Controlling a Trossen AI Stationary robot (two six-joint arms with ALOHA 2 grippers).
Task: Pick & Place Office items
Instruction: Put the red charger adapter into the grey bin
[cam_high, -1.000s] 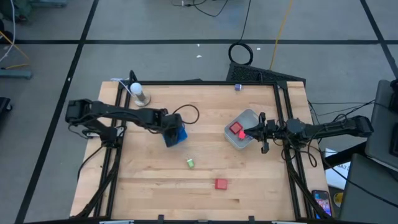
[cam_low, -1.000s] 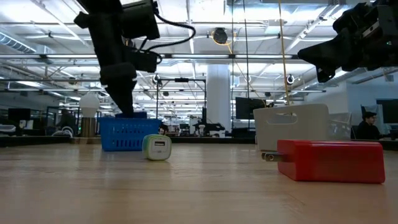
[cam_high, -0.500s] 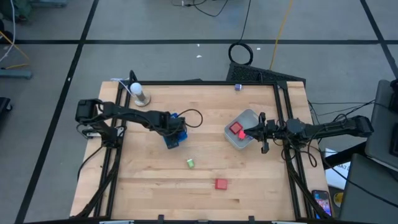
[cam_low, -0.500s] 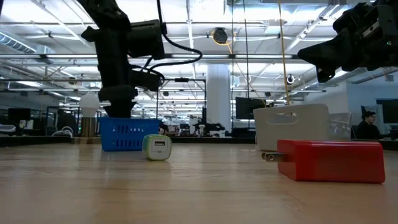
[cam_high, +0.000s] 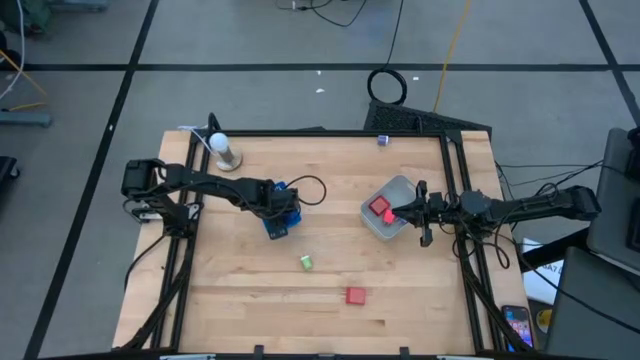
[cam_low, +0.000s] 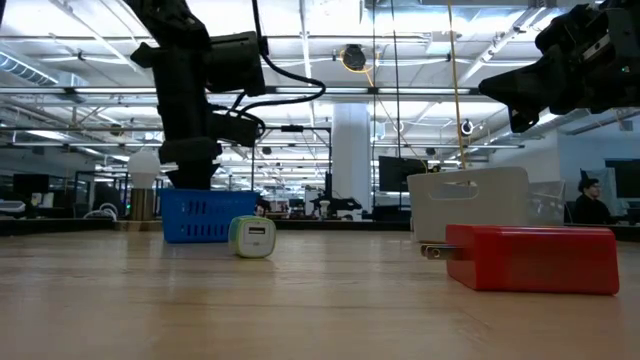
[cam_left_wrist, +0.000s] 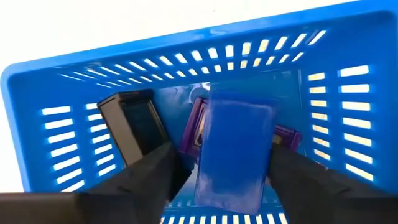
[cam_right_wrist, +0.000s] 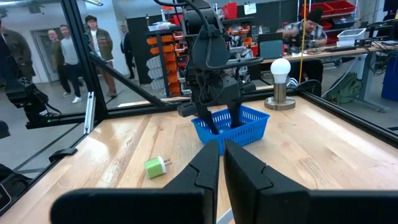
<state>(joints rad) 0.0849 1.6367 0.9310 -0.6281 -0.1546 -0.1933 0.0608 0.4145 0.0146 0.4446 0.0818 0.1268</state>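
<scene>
My left gripper (cam_left_wrist: 227, 171) points down into the blue basket (cam_left_wrist: 56, 93), open. A blue flat rectangle (cam_left_wrist: 235, 146) lies between its fingers on a purple piece (cam_left_wrist: 189, 127), beside a black piece (cam_left_wrist: 134, 127). The high view shows this gripper (cam_high: 280, 207) left of the table's middle. A green-and-white plug (cam_high: 306, 262) and a red block (cam_high: 355, 295) lie on the wood nearer the front. Another red block (cam_high: 379, 208) sits in the clear tub (cam_high: 398, 228). My right gripper (cam_right_wrist: 221, 158) is shut and level above that tub.
A white bulb on a metal stand (cam_high: 222, 150) is at the far left corner, close behind the basket. A small bluish piece (cam_high: 382, 140) lies at the far edge. Black frame rails (cam_high: 180, 260) run along both table sides. Bare wood lies between basket and tub.
My left gripper has gone down into the blue basket, its arm reaching a little farther toward the table's right. The basket has stayed where it was.
</scene>
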